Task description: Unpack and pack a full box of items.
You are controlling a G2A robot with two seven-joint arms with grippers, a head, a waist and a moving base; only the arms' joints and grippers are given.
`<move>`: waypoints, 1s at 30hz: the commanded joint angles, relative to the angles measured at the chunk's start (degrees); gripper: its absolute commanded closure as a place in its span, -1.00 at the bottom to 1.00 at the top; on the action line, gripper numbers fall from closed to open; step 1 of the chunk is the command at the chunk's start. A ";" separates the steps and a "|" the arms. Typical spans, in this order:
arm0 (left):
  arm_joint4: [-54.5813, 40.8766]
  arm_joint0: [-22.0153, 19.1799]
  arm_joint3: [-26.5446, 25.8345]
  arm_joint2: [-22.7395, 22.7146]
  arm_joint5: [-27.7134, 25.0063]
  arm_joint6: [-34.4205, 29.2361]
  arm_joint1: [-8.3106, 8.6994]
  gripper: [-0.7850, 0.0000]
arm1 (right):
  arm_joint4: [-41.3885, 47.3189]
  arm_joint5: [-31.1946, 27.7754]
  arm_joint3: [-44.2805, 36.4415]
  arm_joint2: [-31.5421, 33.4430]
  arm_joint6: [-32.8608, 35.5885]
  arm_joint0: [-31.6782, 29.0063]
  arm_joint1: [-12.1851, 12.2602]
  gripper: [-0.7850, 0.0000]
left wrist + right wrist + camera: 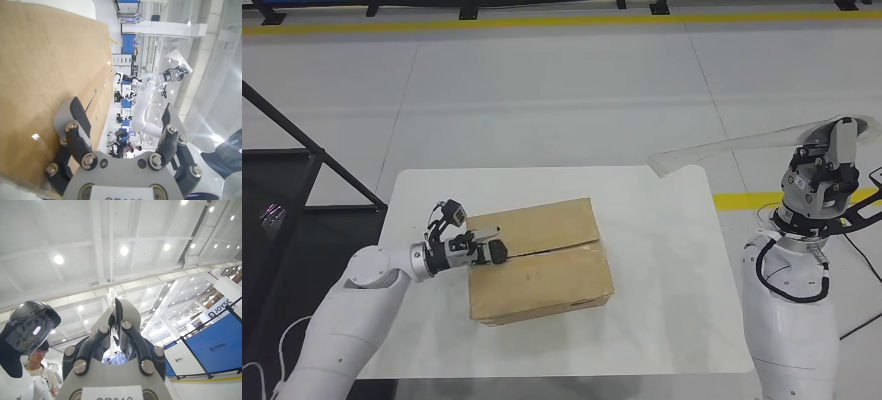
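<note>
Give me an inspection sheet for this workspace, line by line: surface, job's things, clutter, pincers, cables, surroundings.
Surface: white table, carrying one box.
Job's things: cardboard box, flaps shut, near the table's middle; clear film hanging in the air over the table's far corner.
Clutter: nothing seen.
Pincers: left pincer open, at the box's end by the flap seam; right pincer raised beside the table, shut on the film.
Cables: white cable on the floor beside the table.
Surroundings: black frame beside the table; yellow floor line beyond.

One box, one table, one plastic strip; left claw, right claw: two.
</note>
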 commanded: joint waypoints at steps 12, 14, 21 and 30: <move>1.58 5.84 -12.71 -2.90 1.37 -7.43 1.70 -1.00 | 0.00 0.00 0.00 0.00 0.00 0.00 0.00 1.00; 1.58 5.84 -12.71 -2.90 1.37 -7.43 1.70 -1.00 | 0.00 0.00 0.00 0.00 0.00 0.00 0.00 1.00; 0.33 8.08 -15.82 -2.51 2.27 -10.35 1.80 -1.00 | 0.00 0.00 0.00 0.00 0.00 0.00 0.00 1.00; 1.90 14.78 -24.04 -2.05 4.27 -15.02 2.98 -1.00 | 0.00 0.00 0.00 0.00 0.00 0.00 0.00 1.00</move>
